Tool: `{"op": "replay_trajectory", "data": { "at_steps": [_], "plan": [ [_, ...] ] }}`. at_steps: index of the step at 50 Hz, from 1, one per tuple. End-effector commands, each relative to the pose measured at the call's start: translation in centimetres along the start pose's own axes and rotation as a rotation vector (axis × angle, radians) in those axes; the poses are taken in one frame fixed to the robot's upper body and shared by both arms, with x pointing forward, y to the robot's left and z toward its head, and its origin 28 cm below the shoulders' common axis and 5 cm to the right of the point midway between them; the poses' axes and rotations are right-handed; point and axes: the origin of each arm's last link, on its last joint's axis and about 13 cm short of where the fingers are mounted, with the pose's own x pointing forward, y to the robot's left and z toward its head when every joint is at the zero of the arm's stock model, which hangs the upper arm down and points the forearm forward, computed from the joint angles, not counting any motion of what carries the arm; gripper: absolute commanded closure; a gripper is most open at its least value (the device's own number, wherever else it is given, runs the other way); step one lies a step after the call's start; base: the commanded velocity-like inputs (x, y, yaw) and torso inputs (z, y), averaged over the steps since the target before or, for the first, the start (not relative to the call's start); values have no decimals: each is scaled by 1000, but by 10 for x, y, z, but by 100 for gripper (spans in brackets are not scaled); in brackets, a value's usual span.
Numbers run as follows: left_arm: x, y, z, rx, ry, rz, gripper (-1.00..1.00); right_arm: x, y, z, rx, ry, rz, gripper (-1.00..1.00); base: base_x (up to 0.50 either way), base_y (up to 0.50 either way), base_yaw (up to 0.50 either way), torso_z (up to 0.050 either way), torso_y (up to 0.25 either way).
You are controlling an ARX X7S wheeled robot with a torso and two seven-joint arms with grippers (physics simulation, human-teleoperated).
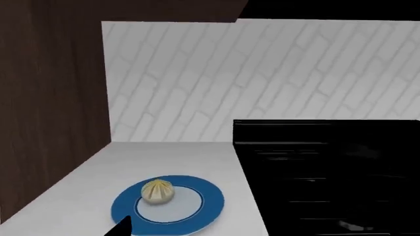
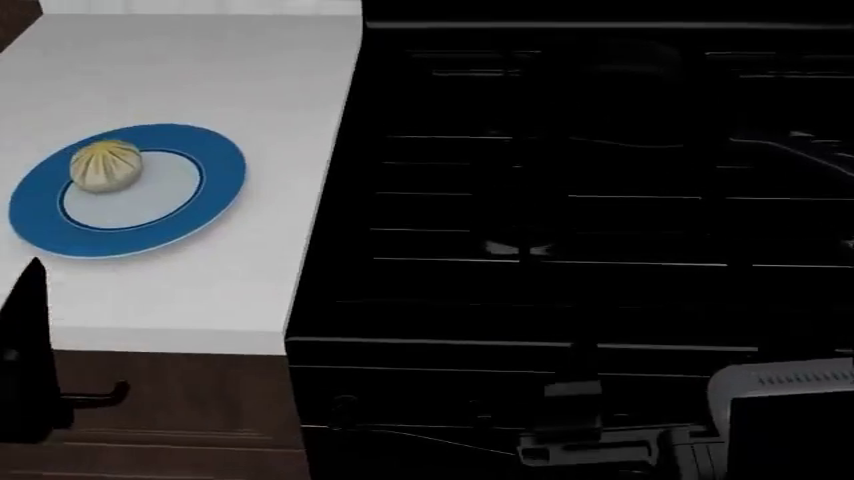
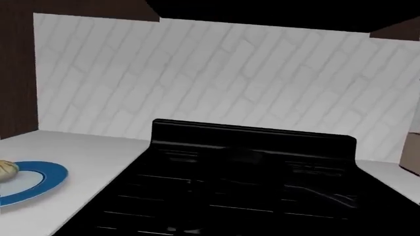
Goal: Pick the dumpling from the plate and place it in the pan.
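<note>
The dumpling (image 2: 104, 165) sits near the middle of the blue-rimmed plate (image 2: 200, 215), on the white counter left of the stove. In the left wrist view the dumpling (image 1: 157, 191) lies on the plate (image 1: 210, 204) just ahead of one black fingertip (image 1: 121, 227), set far to one side. The other finger is lost against the black stove. My left gripper (image 2: 27, 290) is at the counter's front edge, near side of the plate, empty. The pan (image 2: 627, 85) is only a faint round dark form at the stove's back. My right gripper (image 2: 574, 435) hangs low before the stove front, too dark to read.
The black stove (image 2: 561, 230) with grates fills the middle and right. A dark wood panel (image 1: 46, 98) walls the counter's left side. A white tiled backsplash (image 3: 217, 78) stands behind. The plate's edge (image 3: 56, 177) shows in the right wrist view.
</note>
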Motion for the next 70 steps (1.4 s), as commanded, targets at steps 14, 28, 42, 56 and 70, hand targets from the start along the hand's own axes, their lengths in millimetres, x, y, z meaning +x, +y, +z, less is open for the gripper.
{"op": "replay_trajectory", "data": {
  "at_steps": [14,28,42,56,70],
  "plan": [
    [15,6,21,56,-53,39,-100,3,-7,24,-53,-52,25,-100,500,0,0,0,0],
    [21,12,12,30,-17,78,-100,-1,-7,20,-40,-40,20,-100,500,0,0,0,1],
    [37,17,-2,3,87,147,-100,-5,-6,17,-28,-46,14,-100,88,0,0,0,0],
    [68,22,-24,-33,183,154,-100,-7,-5,14,-17,-44,16,-100,0,0,0,0,0],
    [65,30,-26,-131,325,197,-100,-9,-6,11,-6,-37,24,-100,0,0,0,0,0]
  ]
}}
